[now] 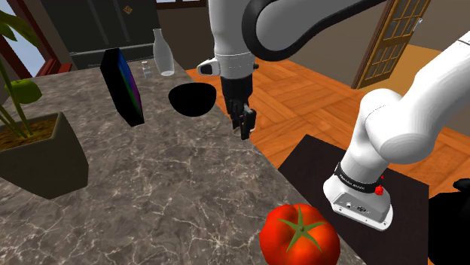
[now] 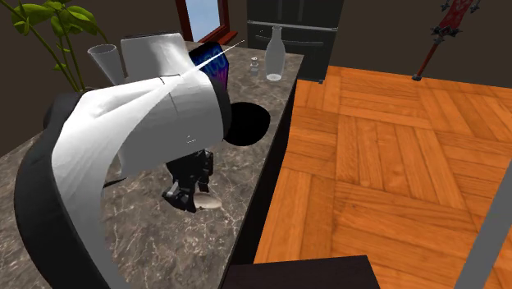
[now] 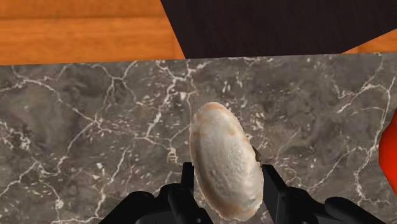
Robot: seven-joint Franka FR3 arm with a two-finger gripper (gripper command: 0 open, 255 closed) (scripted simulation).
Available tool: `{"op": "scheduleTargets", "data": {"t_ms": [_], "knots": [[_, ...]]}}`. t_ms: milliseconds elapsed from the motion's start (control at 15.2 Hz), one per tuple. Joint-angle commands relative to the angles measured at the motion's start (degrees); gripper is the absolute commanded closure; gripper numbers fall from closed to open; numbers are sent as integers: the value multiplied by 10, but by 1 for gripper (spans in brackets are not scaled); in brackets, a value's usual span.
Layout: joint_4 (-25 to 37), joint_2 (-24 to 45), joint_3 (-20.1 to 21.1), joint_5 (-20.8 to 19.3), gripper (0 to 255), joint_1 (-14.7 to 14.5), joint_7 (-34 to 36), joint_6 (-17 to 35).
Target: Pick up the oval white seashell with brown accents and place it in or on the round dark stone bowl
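The oval white seashell (image 3: 226,159) with brownish rims sits lengthwise between my black fingers, just above the marble counter (image 3: 95,127). My gripper (image 3: 229,177) is shut on it, one finger (image 3: 188,177) pressing each long side. From the second exterior view the seashell (image 2: 206,199) pokes out beside the gripper (image 2: 190,195), close to the counter's edge. The round dark bowl (image 1: 190,99) stands on the counter a short way to the shoulder view's left of the gripper (image 1: 244,123). In the second exterior view the bowl (image 2: 248,123) lies beyond the arm.
A large red tomato (image 1: 300,235) lies near the counter's front edge. A dark tilted slab (image 1: 124,86), a glass bottle (image 1: 163,53) and a potted plant (image 1: 38,154) stand farther along. The counter drops to wood floor (image 2: 394,164) beside the gripper.
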State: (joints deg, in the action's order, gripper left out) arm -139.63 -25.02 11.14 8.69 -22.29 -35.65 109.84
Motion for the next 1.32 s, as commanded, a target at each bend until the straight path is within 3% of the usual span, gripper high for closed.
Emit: {"op": "scheduleTargets", "data": {"t_ms": [0,528,1254], "knots": [[11,-6,-2,-1,255,0,0,-18],[58,-17,-6,-4,255,1,3,-75],[242,174,-64,-55,255,53,-81,-75]]}}
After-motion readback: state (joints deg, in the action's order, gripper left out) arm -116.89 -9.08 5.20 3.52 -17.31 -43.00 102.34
